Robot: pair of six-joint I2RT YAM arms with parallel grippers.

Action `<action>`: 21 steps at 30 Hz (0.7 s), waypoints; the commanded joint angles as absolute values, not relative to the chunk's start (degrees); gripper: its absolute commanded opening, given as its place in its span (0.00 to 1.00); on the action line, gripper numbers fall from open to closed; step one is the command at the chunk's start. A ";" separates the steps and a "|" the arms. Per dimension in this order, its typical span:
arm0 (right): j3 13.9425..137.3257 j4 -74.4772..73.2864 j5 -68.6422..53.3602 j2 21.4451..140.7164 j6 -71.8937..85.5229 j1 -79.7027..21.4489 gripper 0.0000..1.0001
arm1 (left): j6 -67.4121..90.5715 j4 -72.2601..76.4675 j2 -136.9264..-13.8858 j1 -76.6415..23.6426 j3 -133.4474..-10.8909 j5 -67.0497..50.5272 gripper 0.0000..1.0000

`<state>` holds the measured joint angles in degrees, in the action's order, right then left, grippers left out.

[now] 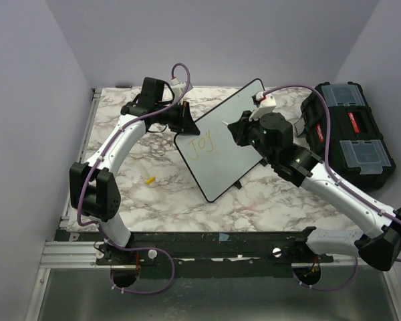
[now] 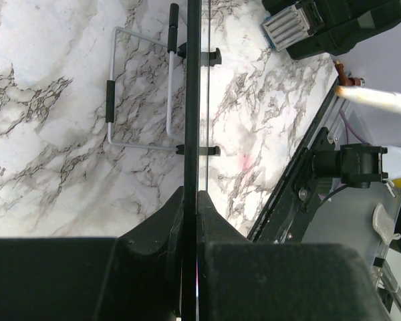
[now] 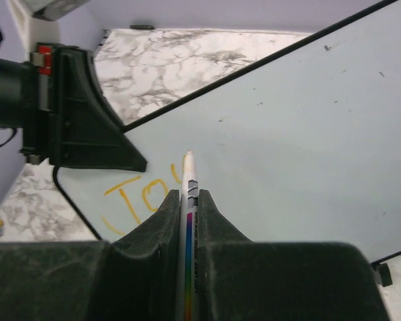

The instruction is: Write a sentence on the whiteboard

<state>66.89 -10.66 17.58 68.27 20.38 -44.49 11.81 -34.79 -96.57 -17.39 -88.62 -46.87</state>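
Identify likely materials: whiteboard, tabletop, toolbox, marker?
whiteboard: smooth white writing face, probably a coated sheet; the thin black rim looks like plastic.
tabletop: white with grey veining. It could be real marble or printed laminate; the pictures don't settle it.
toolbox: matte black moulded plastic with clear plastic lids.
marker: white plastic barrel with a printed rainbow stripe.
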 commanded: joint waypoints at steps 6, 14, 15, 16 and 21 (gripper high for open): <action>67.25 -11.91 16.19 71.95 16.44 -38.33 0.01 | 10.46 -31.62 -93.52 -17.58 -88.26 -46.38 0.00; 65.13 -9.51 4.84 72.02 18.98 -29.20 0.01 | 10.55 -31.38 -92.98 -17.58 -88.07 -46.47 0.00; 65.04 -9.50 4.50 72.08 18.94 -28.85 0.01 | 10.55 -31.38 -92.98 -17.58 -88.12 -46.59 0.00; 65.04 -9.48 4.28 72.22 18.83 -28.68 0.01 | 10.55 -31.38 -92.99 -17.58 -88.16 -46.56 0.00; 65.14 -9.49 2.89 73.33 18.80 -28.48 0.01 | 10.55 -31.55 -92.99 -17.58 -88.53 -46.48 0.00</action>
